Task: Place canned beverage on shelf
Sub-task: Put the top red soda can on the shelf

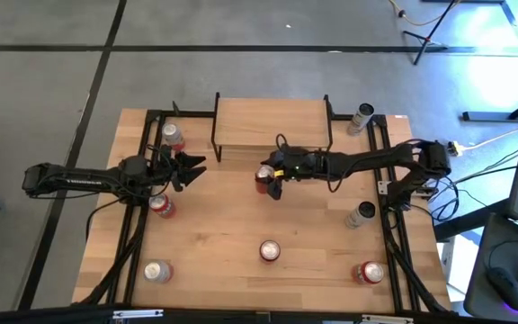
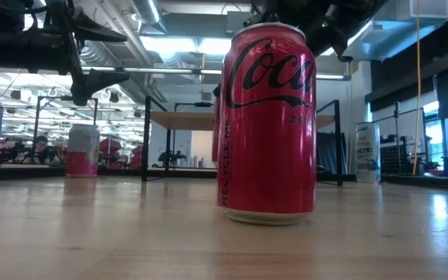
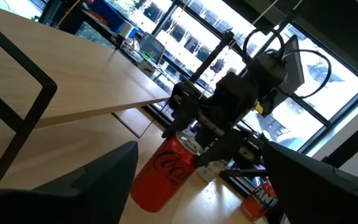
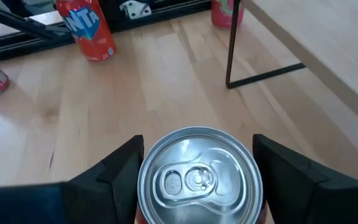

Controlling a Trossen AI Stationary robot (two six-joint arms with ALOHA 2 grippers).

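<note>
The shelf [image 1: 272, 124], a low rack with a light plank top and thin black legs, stands at the table's far middle. It also shows in the right wrist view [image 4: 328, 56]. My right gripper [image 1: 269, 178] is just in front of the shelf, shut on a red Coca-Cola can [image 3: 165, 169], whose silver top [image 4: 197, 175] faces the wrist camera. My left gripper [image 1: 192, 166] is open and empty, level, to the left of the can and pointing toward it. My right gripper pinches the red can between its two fingers [image 4: 120, 169], on opposite sides of the wall just below the rim [image 3: 185, 144]. The fingers come from above, slanting in from the table's right. The can is upright. Whether its base is on the table is hidden.
Other cans stand around the table: red ones at the far left [image 1: 173, 136], left [image 1: 161, 206] and near middle [image 1: 269, 250], a pale one near left [image 1: 157, 270], an orange-labelled one near right [image 1: 370, 272], and silver ones at right [image 1: 361, 214] and far right [image 1: 362, 115].
</note>
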